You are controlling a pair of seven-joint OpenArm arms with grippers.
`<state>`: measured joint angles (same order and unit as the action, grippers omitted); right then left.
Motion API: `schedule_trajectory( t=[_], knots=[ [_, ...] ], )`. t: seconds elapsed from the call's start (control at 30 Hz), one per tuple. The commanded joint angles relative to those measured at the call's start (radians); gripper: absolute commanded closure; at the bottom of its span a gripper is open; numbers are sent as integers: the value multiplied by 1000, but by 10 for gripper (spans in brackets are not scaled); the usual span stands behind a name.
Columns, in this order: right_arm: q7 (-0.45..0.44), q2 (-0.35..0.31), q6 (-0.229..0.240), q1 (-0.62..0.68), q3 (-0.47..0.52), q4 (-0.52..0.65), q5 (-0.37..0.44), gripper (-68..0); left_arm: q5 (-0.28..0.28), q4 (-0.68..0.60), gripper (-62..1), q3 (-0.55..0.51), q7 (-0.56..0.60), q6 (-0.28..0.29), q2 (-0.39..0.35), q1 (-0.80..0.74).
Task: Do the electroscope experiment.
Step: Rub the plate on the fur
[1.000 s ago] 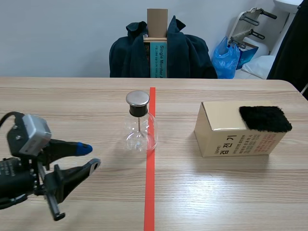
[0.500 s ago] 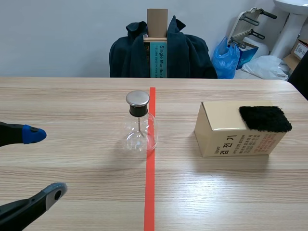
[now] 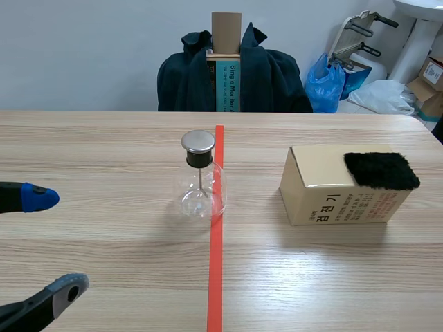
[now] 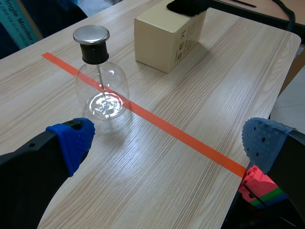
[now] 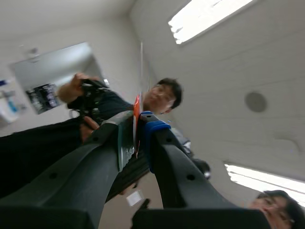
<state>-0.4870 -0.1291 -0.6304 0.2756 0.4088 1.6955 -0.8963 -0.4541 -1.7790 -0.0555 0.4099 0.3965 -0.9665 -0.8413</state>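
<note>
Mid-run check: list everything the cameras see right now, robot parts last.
electroscope flask: one, clear glass with silver cap, on the table at the tape line's left edge
cardboard box: one, tan, on the table right of the flask
fur pad: one, black, on top of the box's right end
table: one, light wood
jacket: one, dark, draped behind the table
plastic bag: one, blue, behind the table's right part
people: two, right wrist view only
left end effector: one, black, open, left of the flask
right end effector: one, black, pointing at the ceiling, shut on a thin strip
</note>
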Motion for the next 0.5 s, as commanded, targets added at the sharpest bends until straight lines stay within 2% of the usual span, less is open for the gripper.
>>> schedule_trajectory(
  t=[0.0, 0.23, 0.47],
  knots=[
    [-26, -16, -9, -21, -8, -44, -21, -8, -14, -5, -623, 4, 21, 3, 10, 11],
    [-140, 2, -15, -42, -60, -309, -112, -7, -13, -5, -623, 2, 40, -10, 10, 11],
    [-179, 2, -66, -90, -83, -512, -175, -7, -5, -4, -623, -3, 47, -21, 11, 11]
  ],
)
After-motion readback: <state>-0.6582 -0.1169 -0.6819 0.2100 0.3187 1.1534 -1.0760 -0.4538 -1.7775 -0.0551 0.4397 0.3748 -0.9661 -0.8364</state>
